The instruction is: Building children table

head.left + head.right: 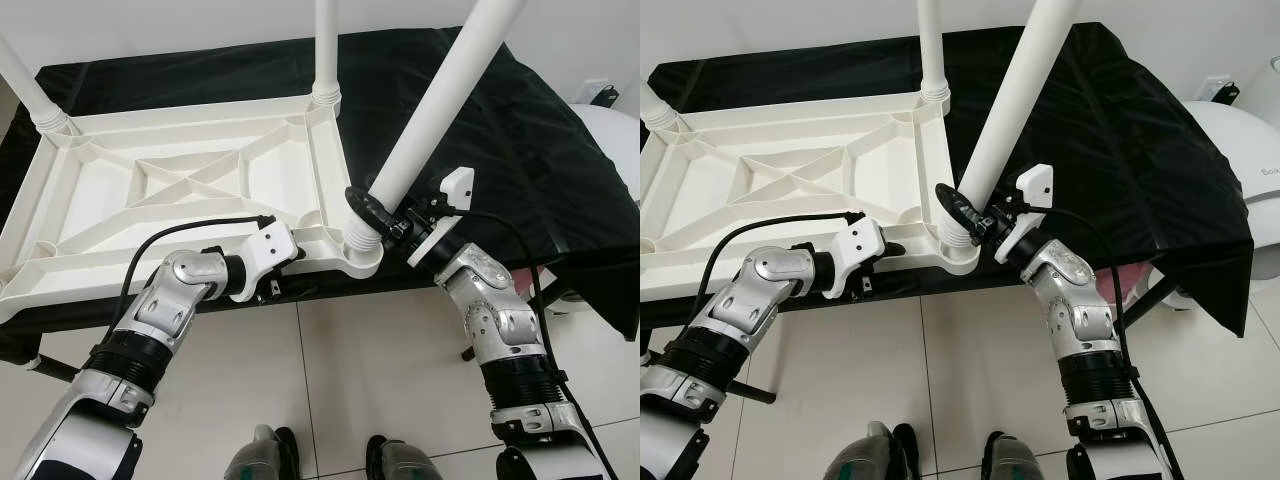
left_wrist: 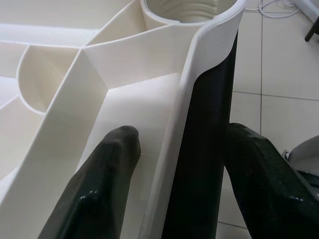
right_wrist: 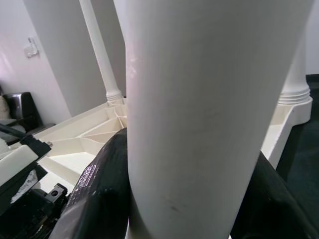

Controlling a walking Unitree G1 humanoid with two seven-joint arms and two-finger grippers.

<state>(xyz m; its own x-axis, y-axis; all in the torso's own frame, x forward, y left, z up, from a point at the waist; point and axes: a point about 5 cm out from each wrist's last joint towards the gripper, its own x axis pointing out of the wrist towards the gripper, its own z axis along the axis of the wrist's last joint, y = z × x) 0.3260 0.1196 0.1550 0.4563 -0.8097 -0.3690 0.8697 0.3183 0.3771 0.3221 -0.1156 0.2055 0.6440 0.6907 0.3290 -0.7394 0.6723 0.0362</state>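
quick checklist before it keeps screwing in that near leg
1. Right gripper shut on the tilted leg near its base: ok.
2. Left gripper straddles the tabletop rim, one finger inside and one outside, steadying it: ok.
3. Leg upright in the corner socket: not ok, it leans away from the other legs.
4. Threads engaged in the socket: cannot tell.
5. Far-corner leg seated upright: ok.
6. Tabletop flat on the black cloth: ok.

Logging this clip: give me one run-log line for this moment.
right end effector: shut on table leg, tilted in corner socket | left end effector: open, straddling tabletop rim | other legs: upright
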